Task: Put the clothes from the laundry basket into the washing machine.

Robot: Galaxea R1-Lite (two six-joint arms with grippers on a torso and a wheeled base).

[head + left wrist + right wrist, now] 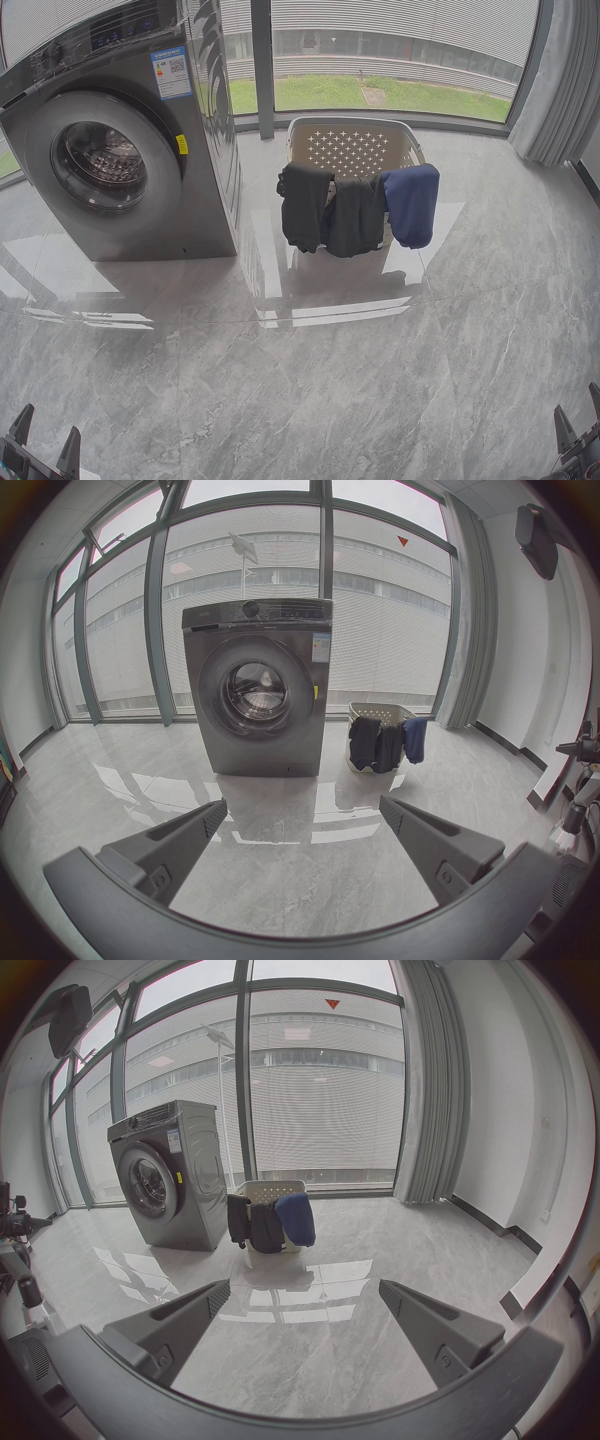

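Clothes point(356, 212) hang over the near rim of the laundry basket point(350, 127), which stands on the floor point(312, 375) just right of the washing machine point(206, 187), on the far side by the window point(400, 56). There are two black garments point(304, 206) on the left and one blue garment point(410, 203) on the right. They look soft, light and limp, so I judge they will sag and may drag when lifted. A good place to take hold is the fold on the rim, where the cloth is bunched. Left claw point(301, 804) and right claw point(303, 1285) are both released and hold nothing, on the near side and well apart from the basket. The round door point(100, 165) of the machine appears closed. On its front are a blue-and-white label point(170, 73) with a square code and a small yellow sticker point(182, 144); their print is too small to read.
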